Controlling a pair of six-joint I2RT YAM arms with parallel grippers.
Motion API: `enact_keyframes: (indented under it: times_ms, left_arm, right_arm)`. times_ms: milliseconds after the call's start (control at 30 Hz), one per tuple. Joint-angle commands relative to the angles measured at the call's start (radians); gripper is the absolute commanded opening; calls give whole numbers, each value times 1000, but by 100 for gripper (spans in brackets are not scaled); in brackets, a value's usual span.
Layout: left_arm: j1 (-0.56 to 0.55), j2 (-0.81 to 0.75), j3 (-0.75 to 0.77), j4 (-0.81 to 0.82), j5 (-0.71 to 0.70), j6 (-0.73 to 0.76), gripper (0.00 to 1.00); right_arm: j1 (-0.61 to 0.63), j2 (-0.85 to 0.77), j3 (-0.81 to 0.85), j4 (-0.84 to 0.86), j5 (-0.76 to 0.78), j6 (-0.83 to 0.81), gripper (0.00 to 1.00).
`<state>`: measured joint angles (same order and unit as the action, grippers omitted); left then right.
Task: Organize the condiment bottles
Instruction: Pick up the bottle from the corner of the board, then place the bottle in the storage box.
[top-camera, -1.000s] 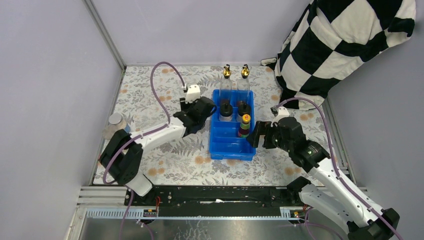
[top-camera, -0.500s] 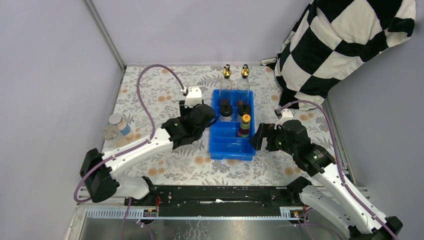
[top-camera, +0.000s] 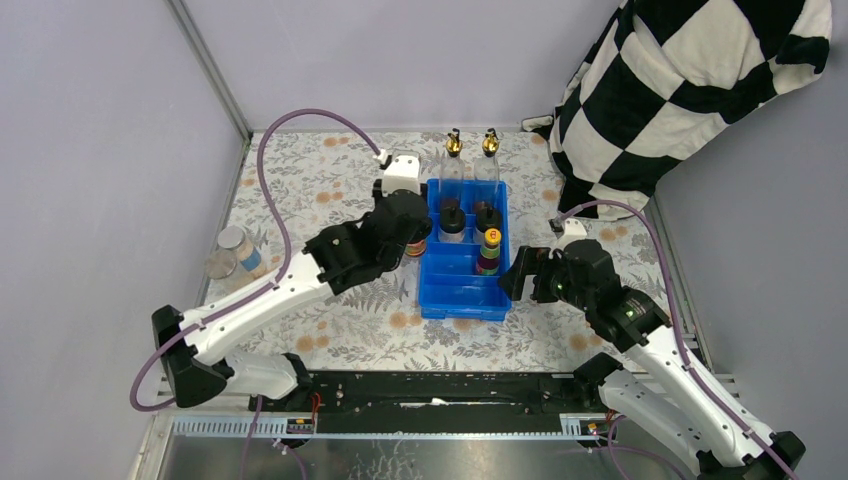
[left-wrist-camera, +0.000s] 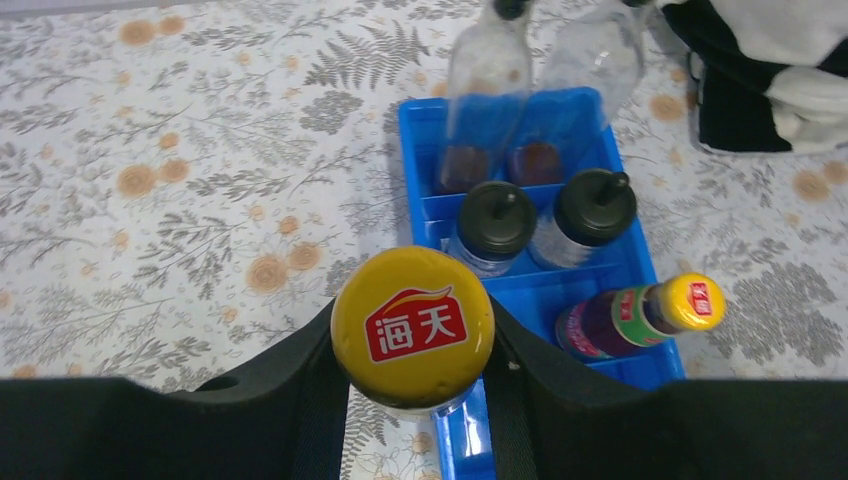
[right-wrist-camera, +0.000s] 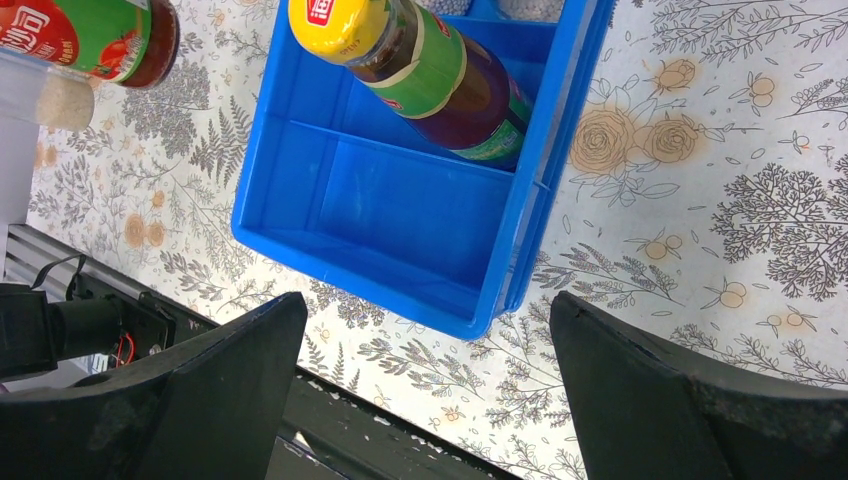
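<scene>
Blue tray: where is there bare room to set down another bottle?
The nearest compartment is bare. The next has room left of the lone sauce bottle. The two far rows are crowded: black-capped bottles and gold-spouted bottles fill them.

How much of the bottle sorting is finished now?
Done: the blue tray holds two gold-spouted bottles, two black-capped bottles and one sauce bottle. In hand: the left tool grips the second sauce bottle beside the tray. Left: two silver-lidded jars stand on the table.

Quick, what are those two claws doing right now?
Left gripper: closed on the yellow-capped sauce bottle.
Right gripper: open, holding nothing.
</scene>
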<state>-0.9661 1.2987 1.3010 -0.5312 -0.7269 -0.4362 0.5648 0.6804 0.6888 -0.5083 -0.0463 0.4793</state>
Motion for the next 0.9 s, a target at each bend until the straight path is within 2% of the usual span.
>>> enact_keyframes:
  times_ms: [0,467,867]
  left_arm:
    - [-11,39,68,74,99,67,20]
    - [-20,68,-51,377,315,206,19]
    - [-19,124,-121,478,401,215,19]
  right_arm:
    - [5,8,38,7,5,10,100]
    - [6,21,23,16,19,25,100]
    - [6,39,2,44,19,31,100]
